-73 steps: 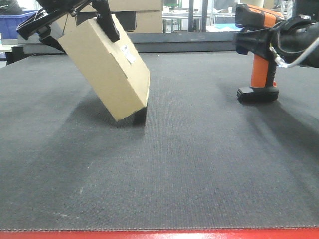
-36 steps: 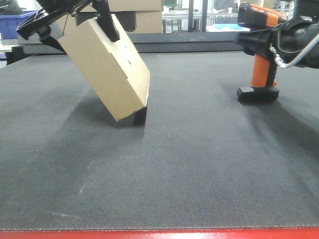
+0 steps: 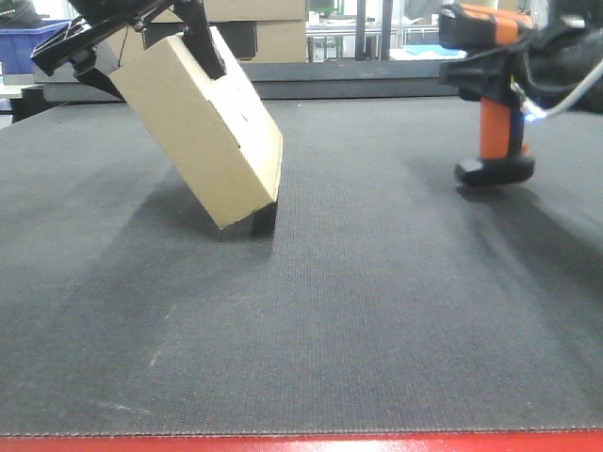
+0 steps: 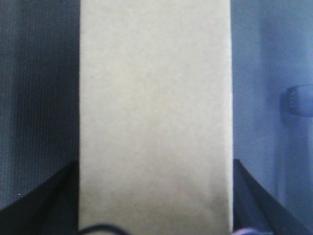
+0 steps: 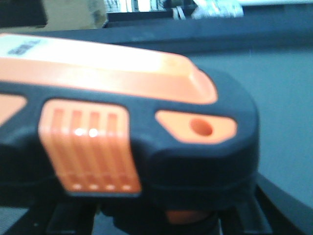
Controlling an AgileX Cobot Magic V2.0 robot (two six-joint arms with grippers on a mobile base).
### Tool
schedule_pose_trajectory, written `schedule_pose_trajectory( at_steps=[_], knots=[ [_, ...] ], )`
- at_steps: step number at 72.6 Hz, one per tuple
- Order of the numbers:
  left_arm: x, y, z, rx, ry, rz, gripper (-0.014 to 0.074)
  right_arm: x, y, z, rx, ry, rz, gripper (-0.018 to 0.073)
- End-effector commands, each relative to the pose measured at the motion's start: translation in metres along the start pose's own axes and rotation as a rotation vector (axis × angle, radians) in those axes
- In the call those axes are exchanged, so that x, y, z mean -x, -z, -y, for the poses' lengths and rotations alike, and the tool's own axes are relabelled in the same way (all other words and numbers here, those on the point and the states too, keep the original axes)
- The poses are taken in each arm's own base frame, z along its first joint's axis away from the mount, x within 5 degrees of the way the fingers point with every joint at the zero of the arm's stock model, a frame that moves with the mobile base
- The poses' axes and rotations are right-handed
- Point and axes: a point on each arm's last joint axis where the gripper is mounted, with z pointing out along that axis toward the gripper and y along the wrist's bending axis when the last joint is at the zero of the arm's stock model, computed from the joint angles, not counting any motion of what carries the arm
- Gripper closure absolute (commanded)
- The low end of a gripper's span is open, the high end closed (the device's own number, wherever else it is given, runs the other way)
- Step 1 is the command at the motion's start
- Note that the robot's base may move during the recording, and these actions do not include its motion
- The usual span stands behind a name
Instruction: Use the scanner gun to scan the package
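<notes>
Two arms, both busy. The left gripper (image 3: 151, 56) is clamped on the package (image 3: 212, 141), which leans with its bottom edge on the bench (image 3: 358, 311) near the far left corner. The left wrist cam only gets a plain tan face. The right gripper (image 3: 485, 75) grips the scanner gun (image 3: 497, 127) near the far right corner; its own cam shows a blurry head. Compared with half a second ago, the foot sits slightly higher.

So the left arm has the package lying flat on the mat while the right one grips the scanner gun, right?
Not flat: the front view shows the package tilted, only its lower edge touching the mat. The scanner gun part holds.
</notes>
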Motion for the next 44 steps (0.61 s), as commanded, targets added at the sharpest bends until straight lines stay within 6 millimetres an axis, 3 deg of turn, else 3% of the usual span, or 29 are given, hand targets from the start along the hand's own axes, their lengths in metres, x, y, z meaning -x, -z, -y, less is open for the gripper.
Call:
schedule_pose_trajectory(
  at_steps=[1,12,36,44],
  knots=[
    [0.0011,0.0041,0.0053,-0.025,0.001,0.027,0.0708,0.0241,0.006,0.0003,-0.008,0.16,0.116,0.0727],
    [0.0021,0.0042,0.0059,-0.031,0.004,0.038,0.0708,0.0251,0.0064,0.0003,-0.016,0.301,0.118,0.0727],
    [0.0024,0.0042,0.0063,-0.035,0.007,0.041,0.0708,0.0259,0.0065,0.0007,-0.021,0.297,0.127,0.0727],
    [0.0024,0.0042,0.0063,-0.035,0.007,0.041,0.0708,0.028,0.0068,0.0013,-0.026,0.217,0.15,0.0727]
  ],
)
